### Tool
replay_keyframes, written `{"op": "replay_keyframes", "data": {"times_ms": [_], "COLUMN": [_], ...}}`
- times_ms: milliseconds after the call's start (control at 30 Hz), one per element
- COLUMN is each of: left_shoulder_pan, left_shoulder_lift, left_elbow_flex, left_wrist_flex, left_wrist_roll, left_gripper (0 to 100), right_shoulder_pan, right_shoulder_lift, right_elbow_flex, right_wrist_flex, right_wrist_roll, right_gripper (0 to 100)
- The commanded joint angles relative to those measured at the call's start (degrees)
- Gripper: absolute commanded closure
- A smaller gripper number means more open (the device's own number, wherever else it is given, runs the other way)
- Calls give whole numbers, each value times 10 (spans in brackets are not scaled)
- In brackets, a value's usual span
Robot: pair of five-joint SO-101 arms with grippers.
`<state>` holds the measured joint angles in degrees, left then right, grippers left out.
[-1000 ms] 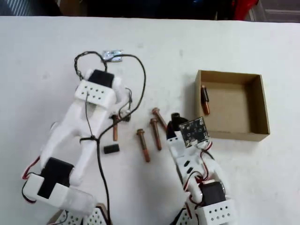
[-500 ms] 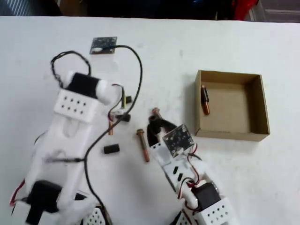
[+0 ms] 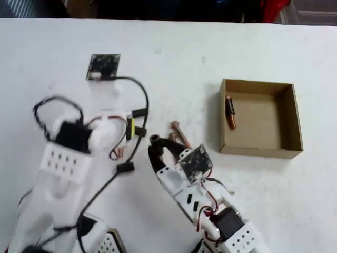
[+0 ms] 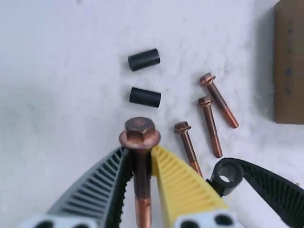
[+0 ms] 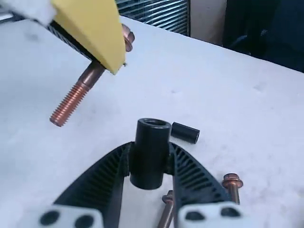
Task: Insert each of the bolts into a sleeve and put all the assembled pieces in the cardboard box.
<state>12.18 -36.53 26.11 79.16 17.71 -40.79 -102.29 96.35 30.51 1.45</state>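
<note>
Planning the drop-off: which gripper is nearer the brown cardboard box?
Right. The right gripper, holding a black cylindrical sleeve, sits nearer the brown cardboard box; the left gripper, holding a copper hex-head bolt, lies beyond it.

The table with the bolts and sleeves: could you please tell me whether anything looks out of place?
Nothing stands out. The left gripper holds a bolt, the right gripper an upright sleeve; three bolts and three sleeves lie loose on the table, and one assembled piece lies in the cardboard box.
</note>
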Motion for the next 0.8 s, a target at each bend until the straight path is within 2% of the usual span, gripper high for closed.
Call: {"op": "replay_keyframes", "data": {"times_ms": [0,167,400,533,767], "left_shoulder_pan": [-4,-3,-3,-1,71], "left_shoulder_lift": [-123,-224,-322,-349,-354], "left_elbow_flex": [69,135,154,154,153], "left_wrist_flex": [-112,-192,-245,-278,-309], "left_wrist_roll": [-7,-7,-7,-7,-8], "left_gripper": [978,978,978,978,977], "right_shoulder_pan": [-5,-7,-6,-5,-5], "right_shoulder_lift": [-8,-7,-7,-7,-4], "right_elbow_flex": [5,5,5,5,5], "right_wrist_flex": [-34,-76,-84,-140,-170], "right_wrist_roll": [-22,-24,-20,-20,-18], "right_gripper": [981,981,981,981,981]}}
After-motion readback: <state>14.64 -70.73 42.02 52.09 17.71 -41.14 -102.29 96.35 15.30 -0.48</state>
